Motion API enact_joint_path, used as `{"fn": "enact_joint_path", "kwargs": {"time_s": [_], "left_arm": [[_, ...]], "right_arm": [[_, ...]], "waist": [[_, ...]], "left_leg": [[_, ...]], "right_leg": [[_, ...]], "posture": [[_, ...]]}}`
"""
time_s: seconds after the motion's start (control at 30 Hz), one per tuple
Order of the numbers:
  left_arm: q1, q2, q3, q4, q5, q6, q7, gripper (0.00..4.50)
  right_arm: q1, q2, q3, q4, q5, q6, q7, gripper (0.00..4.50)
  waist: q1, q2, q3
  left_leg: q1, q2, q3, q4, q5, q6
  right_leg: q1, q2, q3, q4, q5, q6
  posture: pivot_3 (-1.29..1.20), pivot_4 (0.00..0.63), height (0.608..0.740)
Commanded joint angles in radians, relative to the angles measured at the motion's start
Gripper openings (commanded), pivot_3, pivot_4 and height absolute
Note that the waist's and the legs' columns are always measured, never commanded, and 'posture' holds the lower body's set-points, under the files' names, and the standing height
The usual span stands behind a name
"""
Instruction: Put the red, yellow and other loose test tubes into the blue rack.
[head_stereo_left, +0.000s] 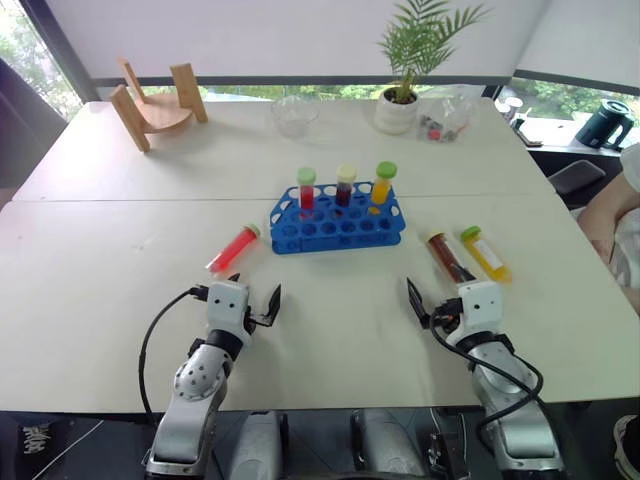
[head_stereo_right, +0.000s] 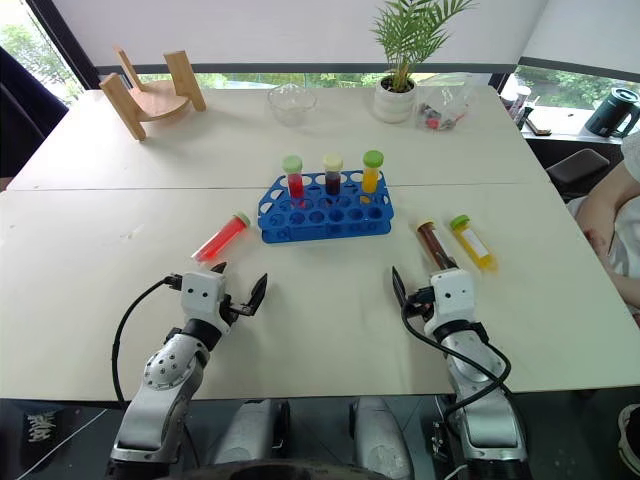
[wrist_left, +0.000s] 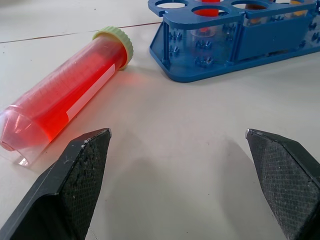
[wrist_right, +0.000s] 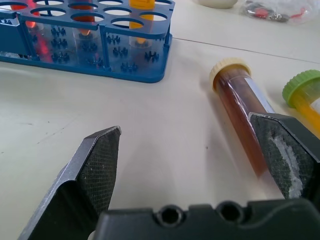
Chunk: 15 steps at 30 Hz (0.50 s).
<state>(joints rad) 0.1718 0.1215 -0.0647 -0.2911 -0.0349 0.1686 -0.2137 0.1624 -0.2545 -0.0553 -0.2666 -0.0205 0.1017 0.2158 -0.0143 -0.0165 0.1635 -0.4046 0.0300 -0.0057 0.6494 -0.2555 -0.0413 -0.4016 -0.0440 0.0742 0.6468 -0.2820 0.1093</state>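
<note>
- The left gripper (head_stereo_left: 254, 297) is held wide open and empty above the table (head_stereo_left: 120, 330); the red tube (head_stereo_left: 233, 247) lies just ahead of it, slightly to its left.
- The right gripper (head_stereo_left: 437, 299) is spread wide, empty; the brown tube (head_stereo_left: 449, 256) lies just ahead, possibly touching its right finger (wrist_right: 287, 160).
- The yellow tube (head_stereo_left: 484, 252) lies beside the brown one, farther right.
- The blue rack (head_stereo_left: 337, 221), holding three upright tubes, stands ahead, between both grippers.

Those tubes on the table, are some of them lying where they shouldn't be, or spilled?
Nothing has spilled. Three capped tubes lie flat outside the blue rack: the red tube to its left, the brown tube and yellow tube to its right. Three others stand upright in it.
</note>
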Motion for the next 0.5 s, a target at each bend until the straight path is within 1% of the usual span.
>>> {"fn": "enact_joint_path", "kwargs": {"time_s": [0.03,0.5], "left_arm": [[0.011,0.0,-0.005,-0.018,-0.013,-0.011,-0.005,4.45],[0.003,0.001,-0.002,-0.02,-0.038,0.002,-0.012,4.45]], "right_arm": [[0.006,0.002,-0.003,-0.052,0.009,-0.005,0.001,4.5],[0.011,0.005,-0.006,-0.049,0.007,-0.008,-0.011,4.5]], "waist": [[0.0,0.0,0.0],[0.0,0.0,0.0]], "left_leg": [[0.0,0.0,0.0,0.0,0.0,0.0],[0.0,0.0,0.0,0.0,0.0,0.0]], "right_leg": [[0.0,0.0,0.0,0.0,0.0,0.0],[0.0,0.0,0.0,0.0,0.0,0.0]], "posture": [[0.0,0.15,0.74],[0.0,0.15,0.74]]}}
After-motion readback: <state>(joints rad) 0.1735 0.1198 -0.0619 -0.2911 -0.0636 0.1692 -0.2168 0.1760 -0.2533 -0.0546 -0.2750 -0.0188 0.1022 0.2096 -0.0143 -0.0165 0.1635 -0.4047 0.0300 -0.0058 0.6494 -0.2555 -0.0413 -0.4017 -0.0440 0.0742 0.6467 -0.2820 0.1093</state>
